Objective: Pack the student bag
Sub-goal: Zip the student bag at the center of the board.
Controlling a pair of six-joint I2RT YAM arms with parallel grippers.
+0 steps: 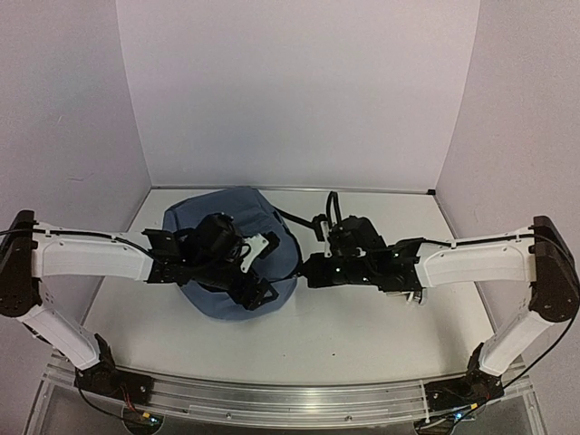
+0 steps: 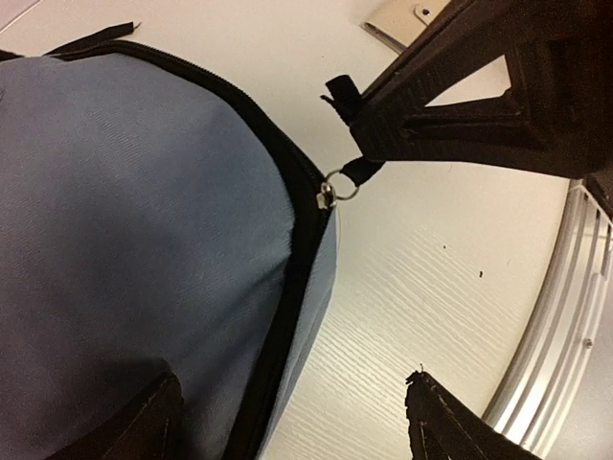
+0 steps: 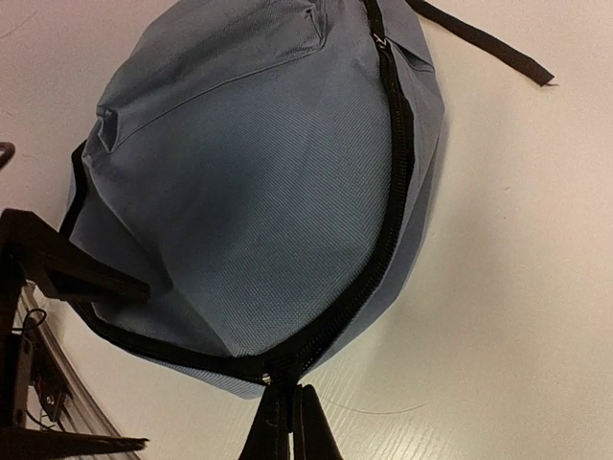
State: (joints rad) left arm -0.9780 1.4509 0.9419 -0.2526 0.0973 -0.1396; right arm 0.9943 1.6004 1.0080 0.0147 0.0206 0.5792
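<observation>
The slate-blue student bag (image 1: pixel 227 213) lies on the white table, left of centre. Its black zipper (image 3: pixel 393 163) runs shut along the edge. My right gripper (image 3: pixel 290 422) is at the bag's near right edge, shut on the black zipper pull (image 3: pixel 280 376). In the left wrist view the right gripper's fingers (image 2: pixel 460 86) pinch the pull tab (image 2: pixel 362 171) above its metal ring (image 2: pixel 337 187). My left gripper (image 2: pixel 292 422) is open and empty over the bag's edge, with one finger (image 2: pixel 144 422) over the fabric and the other (image 2: pixel 445 426) over the table.
A black strap (image 3: pixel 488 43) runs from the bag's far edge onto the table. A metal rail (image 1: pixel 290 394) runs along the table's near edge. White walls close the back and sides.
</observation>
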